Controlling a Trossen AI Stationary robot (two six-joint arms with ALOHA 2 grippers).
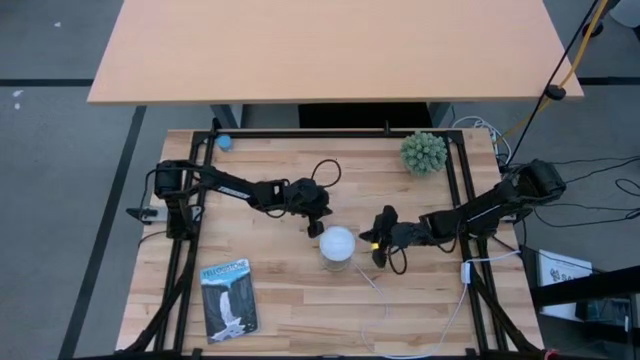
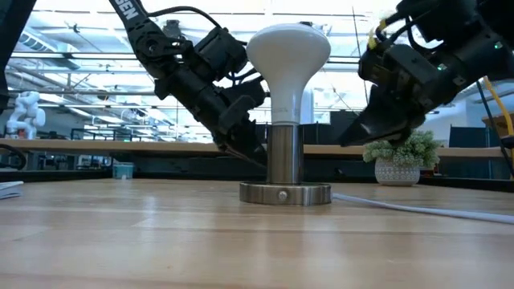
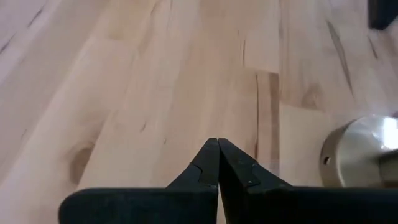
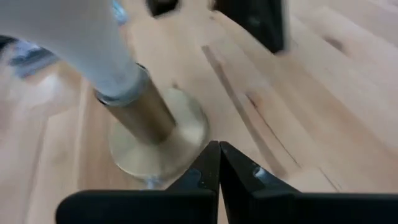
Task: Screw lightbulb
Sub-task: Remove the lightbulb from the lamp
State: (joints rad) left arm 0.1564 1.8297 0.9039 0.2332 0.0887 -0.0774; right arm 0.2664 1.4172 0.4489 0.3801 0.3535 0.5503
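The white frosted lightbulb (image 1: 337,241) stands upright, its neck (image 4: 118,78) in the metal socket post (image 2: 283,152), whose round base (image 2: 285,193) rests on the wooden table. My left gripper (image 1: 318,226) is shut and empty, slanting down just left of and behind the socket; its tips (image 3: 217,143) are apart from the base (image 3: 360,152). My right gripper (image 1: 373,243) is shut and empty just right of the bulb, its tips (image 4: 217,145) above the table beside the base (image 4: 158,140).
A green spiky plant in a pot (image 1: 424,152) stands at the far right and a small blue cup (image 1: 224,142) at the far left. A booklet (image 1: 229,297) lies near left. A white cord (image 1: 420,320) runs from the socket toward the near right.
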